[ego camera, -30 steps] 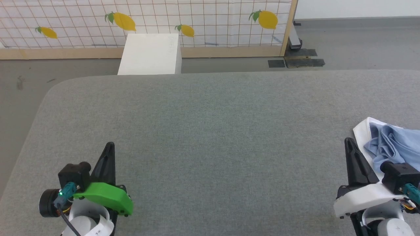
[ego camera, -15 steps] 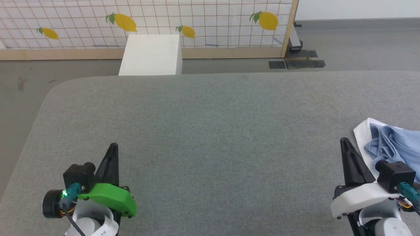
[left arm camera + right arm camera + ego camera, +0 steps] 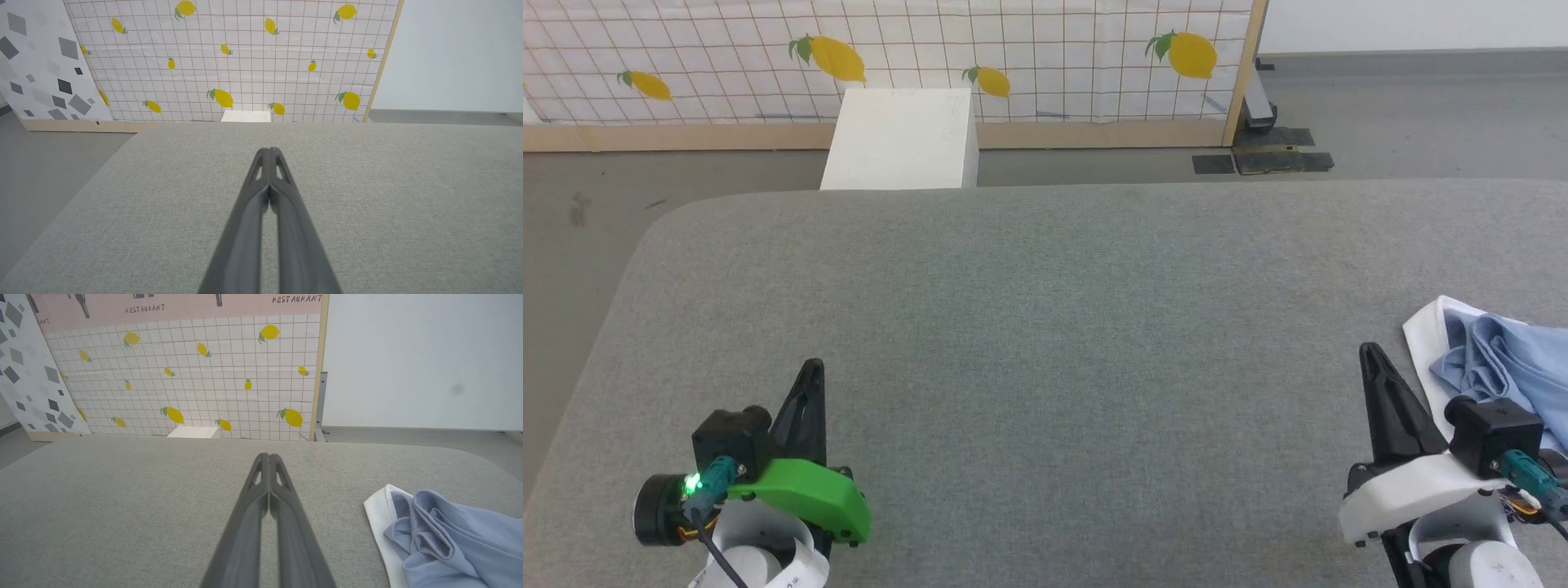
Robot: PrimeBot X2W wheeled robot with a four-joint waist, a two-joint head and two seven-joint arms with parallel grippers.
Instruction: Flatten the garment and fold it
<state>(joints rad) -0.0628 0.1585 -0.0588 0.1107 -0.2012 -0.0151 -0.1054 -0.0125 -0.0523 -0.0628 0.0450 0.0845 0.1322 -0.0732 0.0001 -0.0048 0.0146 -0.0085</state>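
While garment (image 3: 1507, 363) lies crumpled beside them, right jaws clenched empty; left jaws likewise.

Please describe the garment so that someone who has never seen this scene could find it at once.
Look at the wide grey fabric-covered table in front of the lemon-patterned screen. At its right side, just beside the right hand, lies the garment, crumpled. Against the grey surface and the dark hand, it is light blue with a white edge.
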